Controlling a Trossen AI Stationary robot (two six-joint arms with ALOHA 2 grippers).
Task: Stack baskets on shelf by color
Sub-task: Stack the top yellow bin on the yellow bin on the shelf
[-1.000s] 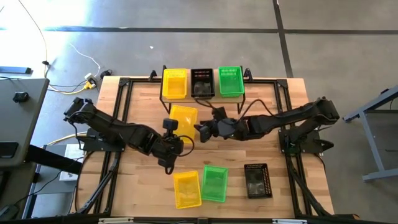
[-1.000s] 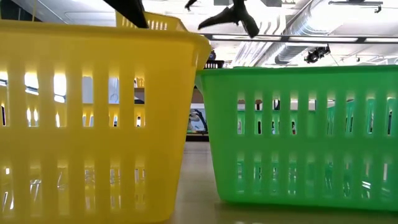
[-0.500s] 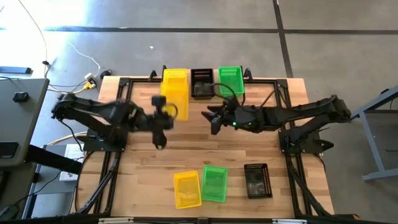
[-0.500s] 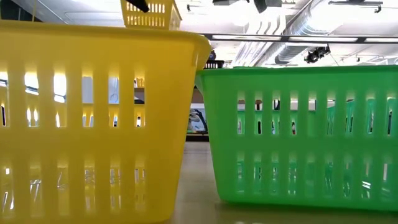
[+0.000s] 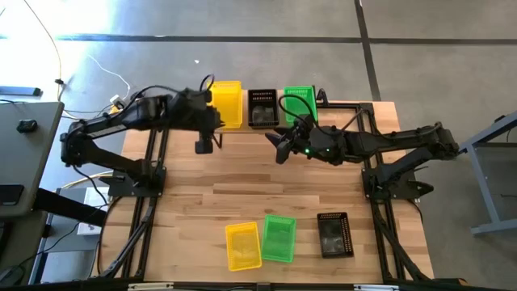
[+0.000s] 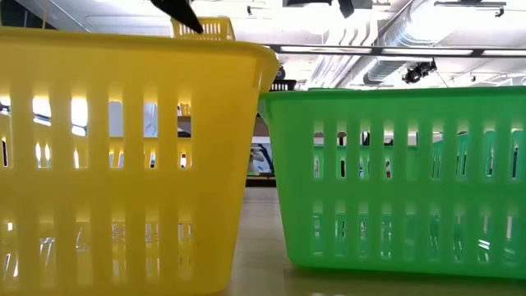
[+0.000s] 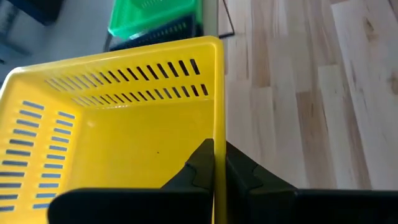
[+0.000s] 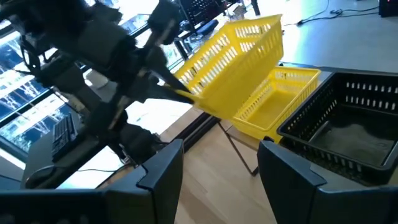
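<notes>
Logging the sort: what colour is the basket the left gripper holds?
Yellow; the basket shows best in the left wrist view.

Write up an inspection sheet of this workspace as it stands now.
Surface: wooden table, mostly bare.
Job's things: shelf holds a yellow basket, black basket and green basket; a second yellow basket hangs tilted above the first; yellow, green and black baskets sit on the near table.
Clutter: nothing seen.
Grippers: left tool shut on the second yellow basket's rim; right tool open, empty, before the shelf.
Cables: wires on the floor.
Surroundings: grey floor, side desk.
</notes>
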